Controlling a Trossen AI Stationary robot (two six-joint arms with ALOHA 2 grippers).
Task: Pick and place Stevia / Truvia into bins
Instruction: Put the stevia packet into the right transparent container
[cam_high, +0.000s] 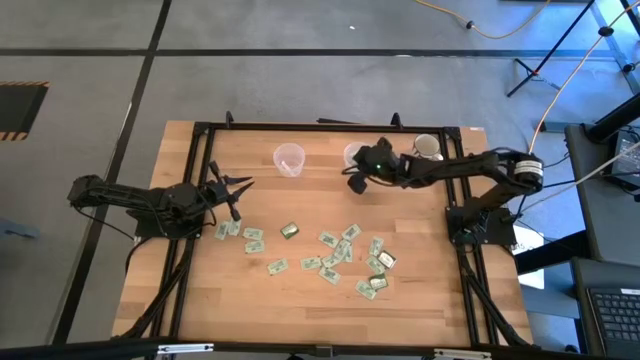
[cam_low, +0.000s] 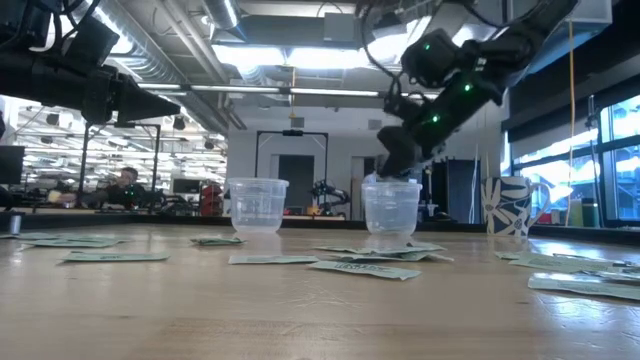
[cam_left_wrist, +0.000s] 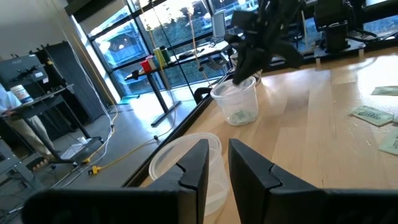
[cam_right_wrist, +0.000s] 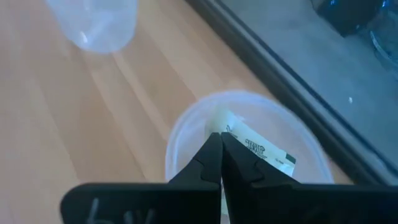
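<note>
Several pale green and white Stevia / Truvia sachets (cam_high: 330, 255) lie flat on the wooden table's middle and near half. Two clear cups, the bins, stand upright toward the far edge: the left one (cam_high: 289, 158) and the right one (cam_high: 350, 152). My right gripper (cam_right_wrist: 219, 137) hovers just above the right bin's mouth (cam_low: 390, 185), shut on one sachet (cam_right_wrist: 264, 149). Another sachet (cam_left_wrist: 239, 116) lies on that bin's bottom. My left gripper (cam_high: 238, 195) waits at the table's left, level, pointing toward the bins, its fingers (cam_left_wrist: 199, 162) slightly apart with nothing between them. My right gripper pinches one end of a sachet (cam_right_wrist: 227, 124) between its two fingertips. The fingers slant down from the table's right side. The sachet sticks out past the fingertips, lifted clear, over the right bin's open mouth (cam_right_wrist: 180, 134).
A white patterned mug (cam_high: 427, 147) stands at the far right, close behind my right arm. A black frame (cam_high: 205, 135) runs along the table's edges. The near part of the table (cam_high: 300, 320) is bare wood.
</note>
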